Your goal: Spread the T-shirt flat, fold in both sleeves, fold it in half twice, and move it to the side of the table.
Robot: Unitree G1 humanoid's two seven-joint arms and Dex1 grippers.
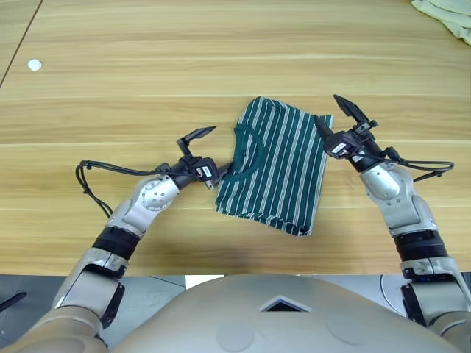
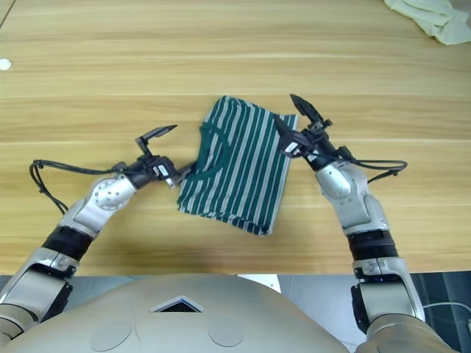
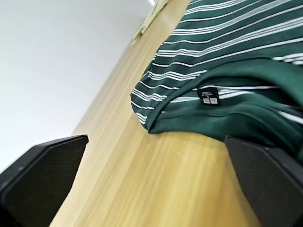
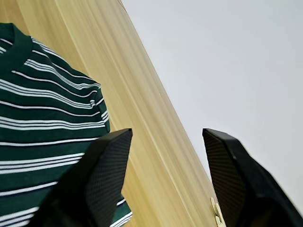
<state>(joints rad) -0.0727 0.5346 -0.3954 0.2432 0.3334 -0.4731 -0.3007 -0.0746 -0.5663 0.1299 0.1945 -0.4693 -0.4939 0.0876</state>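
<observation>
While the head views take in the whole scene from above, the left wrist view adds a close detail: a small black label (image 3: 207, 94) sewn inside the collar of the T-shirt (image 1: 274, 165). On the left, the left gripper (image 1: 217, 153) lies low on the wooden table (image 1: 147, 73) with its jaws spread wide and nothing between them. One finger (image 3: 42, 165) is raised clear of the cloth, and the other (image 3: 265, 175) sits against the dark collar edge.

The T-shirt, dark green with thin white stripes, lies near the table's middle between the two arms. It is folded into a narrow, slightly tilted rectangle with the neckline on its left side.

On the right, the right gripper (image 1: 326, 107) is also wide open and grips nothing. Its nearer finger (image 4: 104, 165) hangs over the shirt's far right corner; whether it touches cannot be told. A pale cloth (image 1: 445, 15) lies at the table's far right corner.
</observation>
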